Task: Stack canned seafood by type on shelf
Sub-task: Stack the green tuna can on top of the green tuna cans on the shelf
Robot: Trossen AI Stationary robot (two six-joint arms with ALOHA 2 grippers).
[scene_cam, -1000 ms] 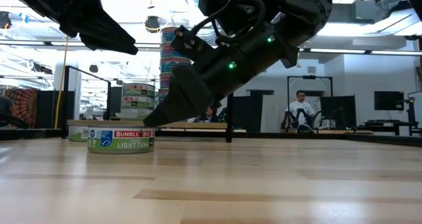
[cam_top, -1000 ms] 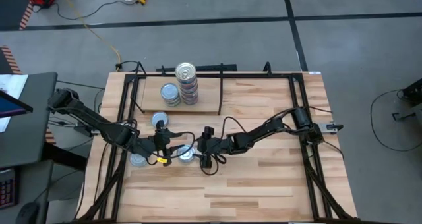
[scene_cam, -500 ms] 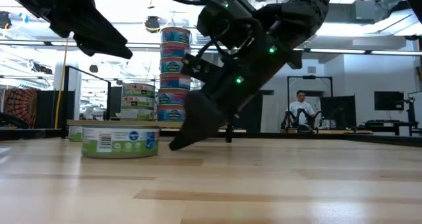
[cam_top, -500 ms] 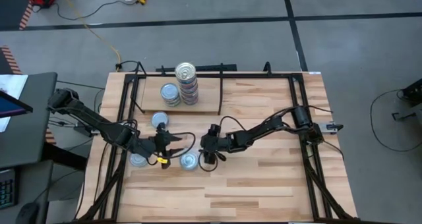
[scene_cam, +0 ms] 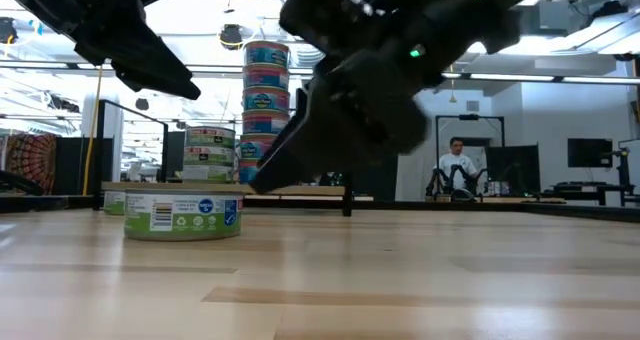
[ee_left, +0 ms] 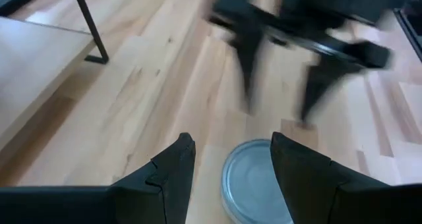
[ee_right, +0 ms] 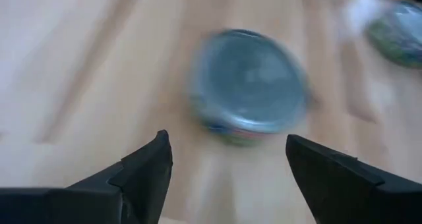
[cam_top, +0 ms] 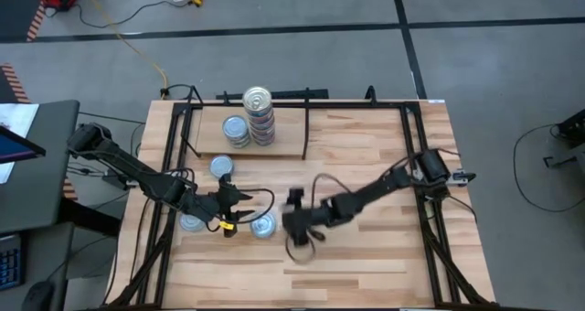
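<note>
Your left gripper (ee_left: 227, 168) has its fingers apart, with nothing between them. It hangs just beside the loose tin (cam_top: 262, 224), which sits flat on the table (cam_top: 366, 256) in front of the shelf (cam_top: 283, 133). Your right gripper (ee_right: 227, 165) is spread wide and empty too, on the tin's other side.

The tin looks hard, smooth and a bit heavy for its size, so it may slide. Pinch it across its round side wall, not the slick top.

Half a second ago your right gripper was closer to the tin. Now it has pulled back, away from the shelf. The tin has turned and shifted slightly.
</note>
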